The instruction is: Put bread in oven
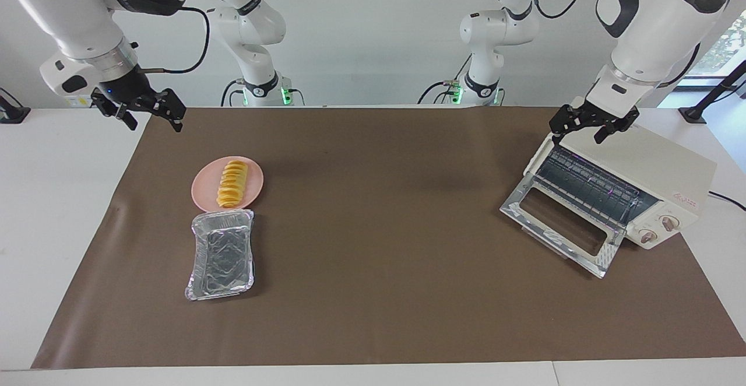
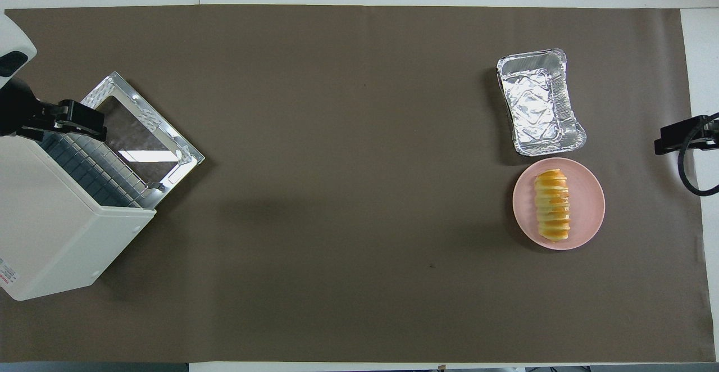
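My left gripper (image 1: 591,123) hangs over the top of the oven (image 1: 658,164), at the end farther from my bases, its two black fingers spread apart with nothing between them. From overhead the same gripper (image 2: 59,122) sits at about nine o'clock on the table, over the oven's roof where it meets the open mouth.

The oven stands at the left arm's end of the brown mat (image 1: 373,292). Its glass door (image 1: 562,231) is dropped fully open and lies flat on the mat, and the wire rack (image 1: 588,185) shows inside. Two round knobs (image 1: 658,228) sit beside the opening.

My right gripper (image 1: 145,109) waits in the air over the mat's edge at the right arm's end, around ten o'clock in the facing view. Its fingers are parted too, empty.

The bread (image 1: 232,183) lies on the pink plate (image 1: 203,190) toward the right arm's end, well apart from the oven; overhead that is roughly four o'clock. The loaf rests lengthwise, ridges up, untouched by either gripper. A silver foil tray (image 1: 223,255) sits just beside the plate, farther from my bases, its rim touching or very nearly touching the plate's edge.
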{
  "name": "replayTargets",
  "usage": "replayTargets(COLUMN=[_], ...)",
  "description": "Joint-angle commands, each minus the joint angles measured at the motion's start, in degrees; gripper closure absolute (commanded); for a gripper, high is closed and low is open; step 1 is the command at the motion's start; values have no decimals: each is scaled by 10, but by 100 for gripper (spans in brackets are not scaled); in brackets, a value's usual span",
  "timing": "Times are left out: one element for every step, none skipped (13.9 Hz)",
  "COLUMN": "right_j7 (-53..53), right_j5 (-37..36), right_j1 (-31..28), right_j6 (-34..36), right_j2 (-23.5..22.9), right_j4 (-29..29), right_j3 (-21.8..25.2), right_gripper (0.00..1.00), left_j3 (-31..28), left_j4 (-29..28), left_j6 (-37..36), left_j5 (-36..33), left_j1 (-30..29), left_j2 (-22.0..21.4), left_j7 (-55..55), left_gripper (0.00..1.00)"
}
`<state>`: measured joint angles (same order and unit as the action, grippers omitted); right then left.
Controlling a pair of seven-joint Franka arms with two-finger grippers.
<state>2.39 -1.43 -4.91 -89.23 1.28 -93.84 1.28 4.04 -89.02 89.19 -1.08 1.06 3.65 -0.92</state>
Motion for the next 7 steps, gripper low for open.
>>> replayTargets(right_j7=[-17, -17, -17, -17, -22, -47, -75], right_j5=[2, 2, 1, 1, 2, 5, 15], right_j1=[1, 2, 2, 2, 3, 3, 9], right_j6=[9, 8, 7, 7, 5, -5, -25], right_j2=[2, 2, 2, 2, 3, 6, 8], right_j4=[4, 4, 4, 4, 2, -6, -20], right_j3=[0, 0, -1, -2, -3, -4, -8], right_gripper=[0, 0, 0, 0, 0, 0, 0], left_j3=[3, 3, 3, 3, 3, 3, 3], left_j4=[-13, -12, -12, -13, -12, -13, -13], left_j6=[5, 5, 5, 5, 5, 5, 5], left_j5=[7, 7, 7, 7, 7, 7, 7], left_j1=[-6, -6, -6, -6, -6, -6, -6], left_j2=[-12, -11, -11, -11, -11, -11, -11], left_j7=[-5, -5, -5, -5, -5, -5, -5], left_gripper=[0, 0, 0, 0, 0, 0, 0])
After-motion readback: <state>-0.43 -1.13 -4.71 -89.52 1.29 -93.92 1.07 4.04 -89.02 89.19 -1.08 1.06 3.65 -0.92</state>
